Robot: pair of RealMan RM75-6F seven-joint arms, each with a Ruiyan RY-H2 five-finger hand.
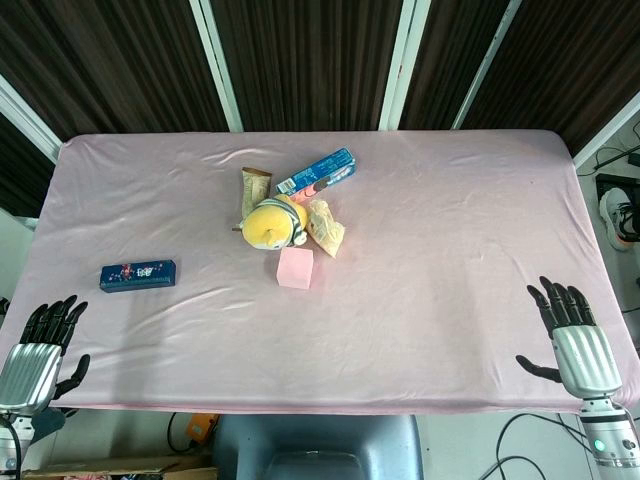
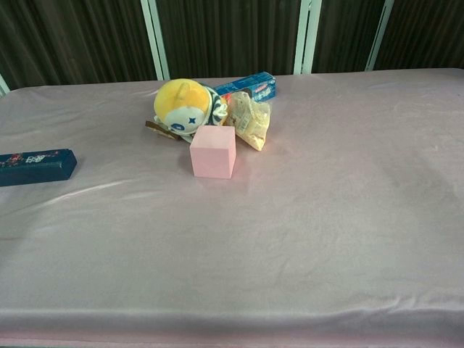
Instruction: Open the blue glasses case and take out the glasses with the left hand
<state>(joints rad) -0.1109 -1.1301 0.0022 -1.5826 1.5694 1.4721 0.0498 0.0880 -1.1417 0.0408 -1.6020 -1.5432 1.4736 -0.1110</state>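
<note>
We see the blue glasses case (image 1: pixel 138 275), lid closed, lying flat near the left edge of the bench (image 1: pixel 440 250), long axis left to right. Our left hand (image 1: pixel 42 345) and right hand (image 1: pixel 572 330) hover near the near corners, fingers (image 1: pixel 60 316) apart, holding nothing.

No wording can be read anywhere. The blue glasses case (image 1: pixel 138 275) at the left of the table carries small coloured print, and the blue box (image 1: pixel 317 172) at the far middle has white and red markings, all too small to read.
</note>
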